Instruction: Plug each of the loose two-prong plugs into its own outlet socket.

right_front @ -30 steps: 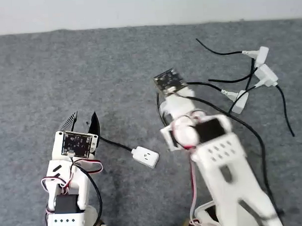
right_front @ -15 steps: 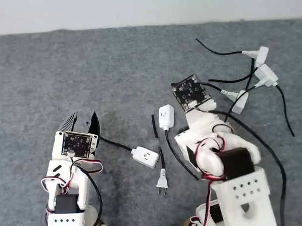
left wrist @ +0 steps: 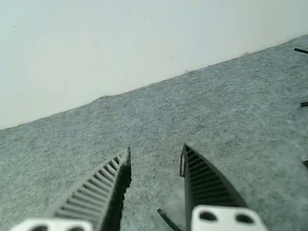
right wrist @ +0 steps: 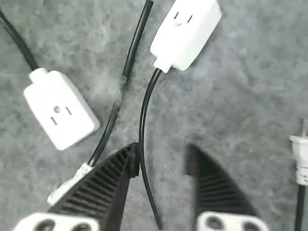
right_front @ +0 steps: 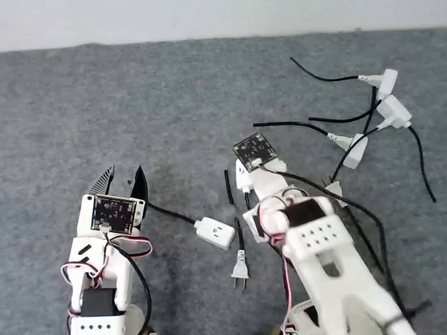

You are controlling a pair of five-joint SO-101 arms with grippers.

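Observation:
In the right wrist view my right gripper (right wrist: 161, 159) is open just above the carpet, straddling the black cable of a white outlet socket (right wrist: 185, 31). A second white socket (right wrist: 60, 115) lies beside it, and a white two-prong plug (right wrist: 65, 190) peeks out behind one finger. In the high view that arm's wrist board (right_front: 254, 152) covers part of the first socket (right_front: 242, 180); the second socket (right_front: 215, 232) and the plug (right_front: 240, 270) lie nearer. My left gripper (right_front: 121, 180) (left wrist: 156, 151) is open and holds nothing, left of the sockets.
Several more white plugs and adapters on black cables lie at the far right (right_front: 388, 81) (right_front: 355, 152). Another plug (right wrist: 301, 156) lies at the edge of the right wrist view. Grey carpet (right_front: 133, 97) stretches to a white wall behind.
The right arm swung right, a socket and plug came into view, then the arm came back left and lower, over that socket's cable. The left arm has stayed still.

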